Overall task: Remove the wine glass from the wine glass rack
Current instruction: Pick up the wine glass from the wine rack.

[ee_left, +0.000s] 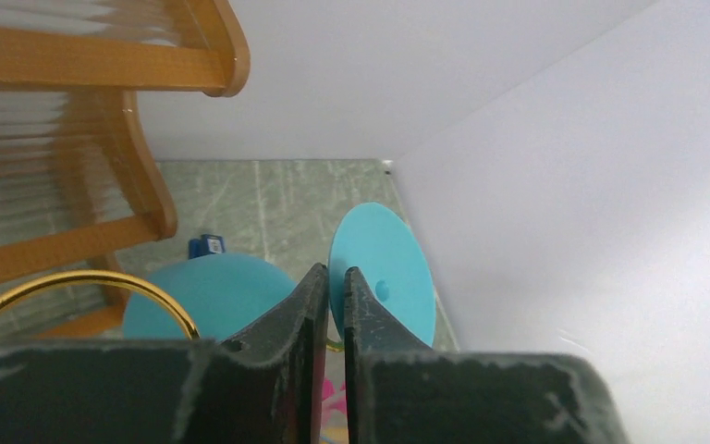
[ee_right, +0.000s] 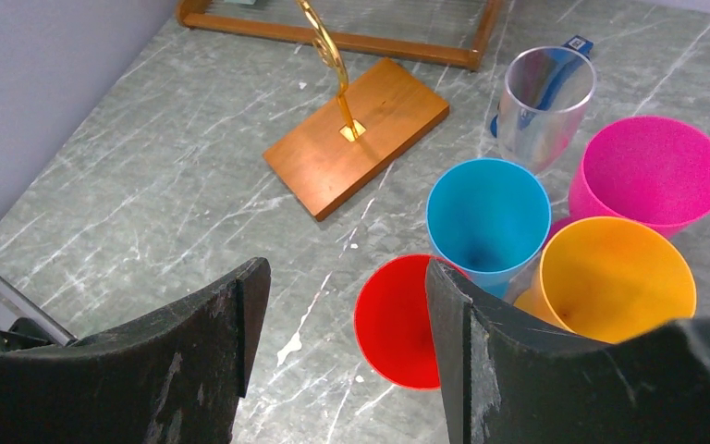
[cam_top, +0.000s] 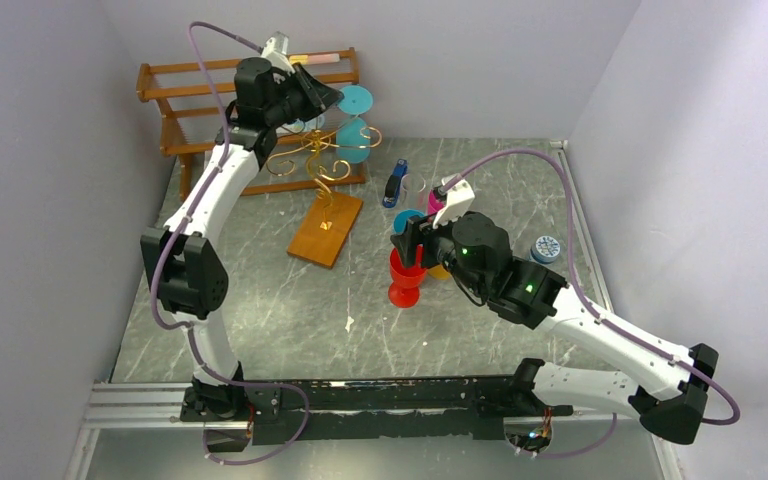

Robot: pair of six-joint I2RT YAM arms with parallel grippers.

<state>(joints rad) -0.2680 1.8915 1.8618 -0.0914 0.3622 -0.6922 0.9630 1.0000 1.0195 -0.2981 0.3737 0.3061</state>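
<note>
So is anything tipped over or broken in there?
Nothing looks spilled or broken, and the coloured cups stand upright. Only the wine glass rack sits a bit askew: its wooden base lies diagonal to the table edges and to the slatted shelf behind it.

**What is sitting where**

The gold wire wine glass rack (cam_top: 326, 228) on its flat wooden base is standing mid-table. The brown wooden slatted shelf (cam_top: 175, 95) is sitting at its 11 o'clock. A turquoise plastic wine glass is hanging at its 1 o'clock. A cluster of coloured plastic cups (ee_right: 487, 217) is standing at its 4 o'clock.
</note>
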